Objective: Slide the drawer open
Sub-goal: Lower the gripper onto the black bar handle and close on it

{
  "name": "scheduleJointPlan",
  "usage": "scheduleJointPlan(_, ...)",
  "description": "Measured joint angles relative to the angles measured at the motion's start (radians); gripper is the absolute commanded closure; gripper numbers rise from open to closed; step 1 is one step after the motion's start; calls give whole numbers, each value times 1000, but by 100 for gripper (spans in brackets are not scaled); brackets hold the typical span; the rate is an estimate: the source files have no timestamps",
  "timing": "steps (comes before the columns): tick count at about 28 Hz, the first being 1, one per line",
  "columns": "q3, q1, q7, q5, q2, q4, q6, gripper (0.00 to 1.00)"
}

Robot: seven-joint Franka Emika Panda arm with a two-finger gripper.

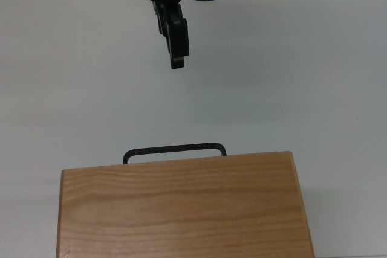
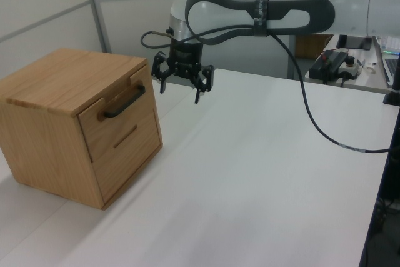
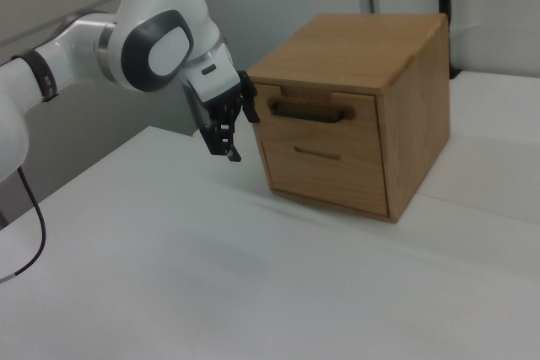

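Table (image 2: 262, 173): 1, white, bearing everything else.

Cabinet (image 2: 56, 79): 1, light wood box at the left view's left, on the table. Its front carries 2 panels, upper and lower.

Arm (image 2: 294, 10): 1, white and grey, reaching in from the left view's right, with 1 black cable (image 2: 312, 123) trailing down to the table.

Drawer (image 2: 115, 114): 1, the upper panel, closed flush with the cabinet front. The lower panel (image 3: 325, 176) shows only a thin slot, no bar.

Handle (image 1: 174, 149): 1, long thin black bar across the drawer front, projecting toward the arm in the top view.

Gripper (image 2: 180, 82): 1, black, fingers spread apart and holding nothing. It hangs in the air well out in front of the drawer, clear of the handle, above the table.

Risks, as judged:
- The spread fingers look turned across the bar in the left view. If they close without straddling the handle, they pinch air or clip 1 end of it.
- Approaching too low brings the fingertips onto the lower panel; too high, onto the cabinet top.
- A pull off the drawer's axis may jam it in its runners.
- The cabinet appears to stand loose on the table. A hard or jammed pull may drag the whole box instead of opening the drawer.
- A shallow hold on the thin bar may slip off mid-pull.
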Motion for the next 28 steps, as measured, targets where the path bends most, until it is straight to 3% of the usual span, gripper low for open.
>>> scheduleJointPlan(18,0,8,34,-11,143,33,380,0)
scheduleJointPlan(28,-4,7,34,-46,232,124,413,14)
